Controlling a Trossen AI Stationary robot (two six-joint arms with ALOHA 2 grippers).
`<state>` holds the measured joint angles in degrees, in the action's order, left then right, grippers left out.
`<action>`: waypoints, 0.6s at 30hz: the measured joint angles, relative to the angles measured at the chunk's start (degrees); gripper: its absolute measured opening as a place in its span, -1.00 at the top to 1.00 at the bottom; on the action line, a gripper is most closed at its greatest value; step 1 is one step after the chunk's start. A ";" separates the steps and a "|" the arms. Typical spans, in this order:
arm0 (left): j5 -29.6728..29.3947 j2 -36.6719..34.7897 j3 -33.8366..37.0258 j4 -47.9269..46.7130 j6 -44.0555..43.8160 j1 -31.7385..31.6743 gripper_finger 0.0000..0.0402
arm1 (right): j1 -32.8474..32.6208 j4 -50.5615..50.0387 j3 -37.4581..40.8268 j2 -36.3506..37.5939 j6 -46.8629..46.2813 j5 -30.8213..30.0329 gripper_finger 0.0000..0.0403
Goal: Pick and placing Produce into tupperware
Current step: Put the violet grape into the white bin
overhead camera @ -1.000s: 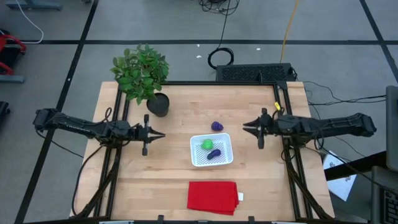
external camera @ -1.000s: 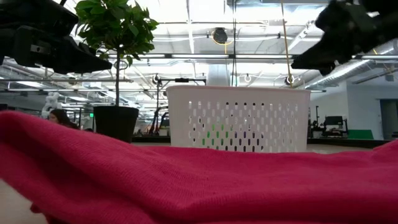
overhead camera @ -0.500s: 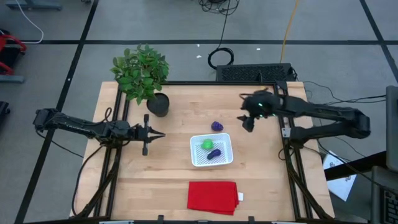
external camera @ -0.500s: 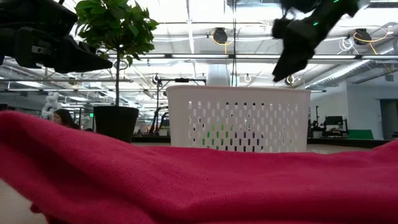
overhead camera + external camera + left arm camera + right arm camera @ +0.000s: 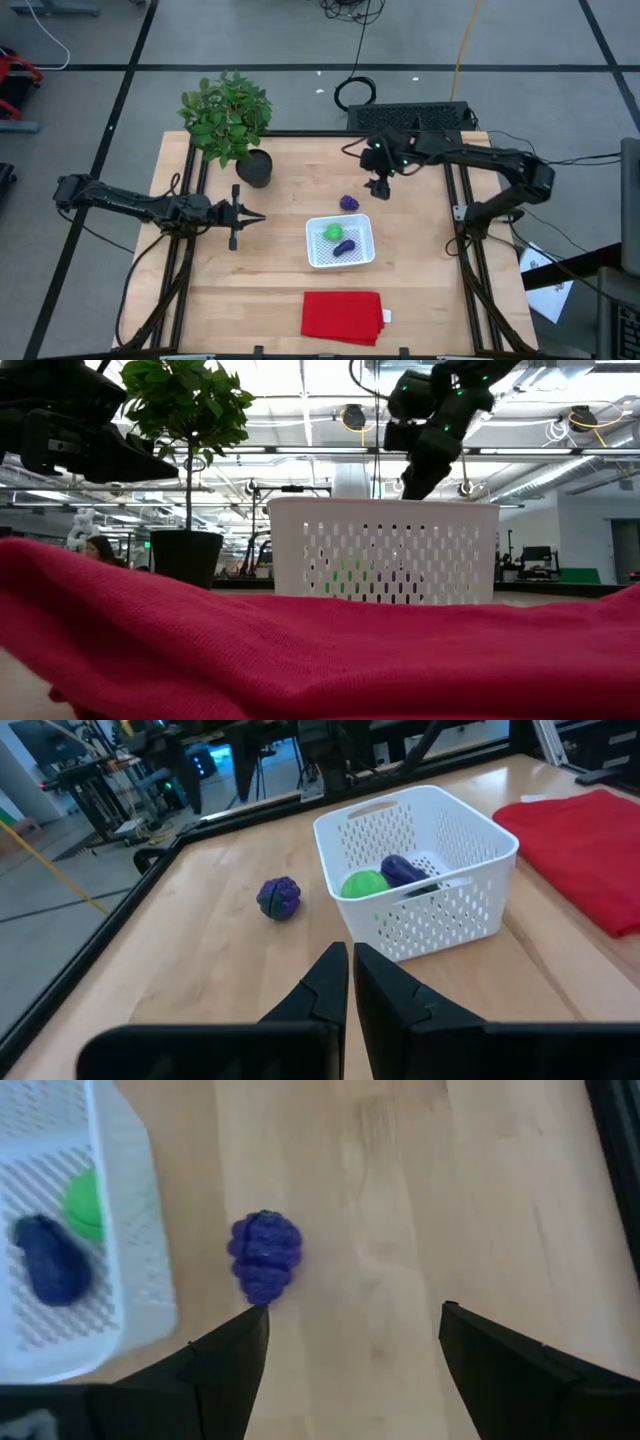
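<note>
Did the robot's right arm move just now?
Yes. The right end effector swung from the table's right rail toward the potted plant, now open beside the purple produce.

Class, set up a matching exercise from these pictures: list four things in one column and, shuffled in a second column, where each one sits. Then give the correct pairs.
Column one:
1. round green item
2. rounded purple item
3. red cloth
4. potted plant

Column two:
A. at the table's far left corner
B. inside the white container
C. on the bare wood just beyond the container
D. at the table's near edge

Pairs: 1-B, 2-C, 3-D, 4-A
</note>
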<state>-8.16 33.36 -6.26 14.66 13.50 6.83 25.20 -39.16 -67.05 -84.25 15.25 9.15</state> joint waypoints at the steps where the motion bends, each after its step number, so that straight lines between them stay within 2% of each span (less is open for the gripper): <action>1: 0.02 0.00 0.00 0.09 0.55 0.00 0.87 | 0.34 0.03 -0.38 -0.89 1.48 0.02 -0.41; 7: -0.09 -0.02 0.00 1.07 0.66 0.00 0.87 | 1.50 -2.29 -1.93 -5.39 10.27 0.11 -0.41; 13: 0.02 0.00 0.00 -1.84 -3.01 0.00 0.87 | 0.50 -1.70 -1.96 -7.40 25.90 -0.60 -0.41; 18: 0.09 0.00 0.00 -3.04 -3.76 0.00 0.87 | 0.20 1.60 -1.98 -7.87 27.05 1.53 -0.41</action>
<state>-8.07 33.36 -6.26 11.61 9.74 6.83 25.39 -37.56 -69.04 -92.11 42.30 10.68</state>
